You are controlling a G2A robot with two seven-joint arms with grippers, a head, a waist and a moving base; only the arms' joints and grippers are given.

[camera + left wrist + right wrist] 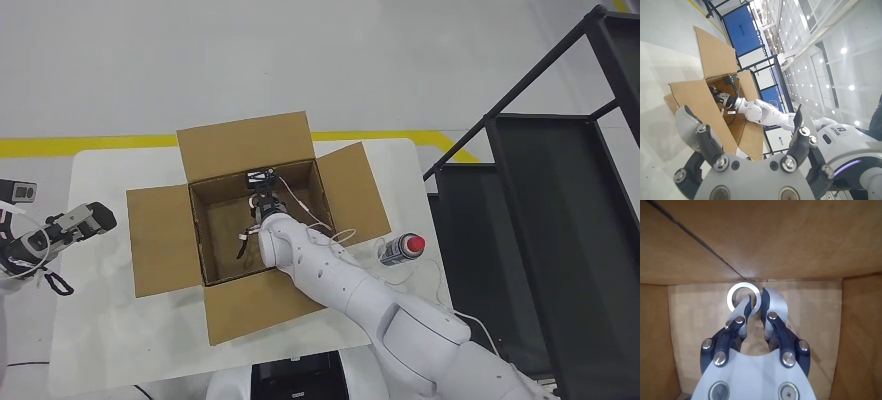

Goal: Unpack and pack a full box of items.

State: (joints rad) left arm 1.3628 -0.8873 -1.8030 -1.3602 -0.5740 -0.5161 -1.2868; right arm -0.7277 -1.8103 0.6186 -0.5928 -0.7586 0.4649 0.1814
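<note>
An industrial hall. The smooth grey floor (300,50) has a yellow line (90,146) painted across it. A white table (110,330) holds an open cardboard box (245,145), with a black metal rack (560,200) beside it. Blue and white partition panels (745,32) stand in black frames under a high white ceiling (810,62) with rows of round lights (843,50).

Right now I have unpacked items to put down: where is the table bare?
Bare table stretches left of the cardboard box, between its left flap and the open left hand. Crowded: right of the box, where the spray can stands, and inside, where the right hand grips a metal ring.
</note>
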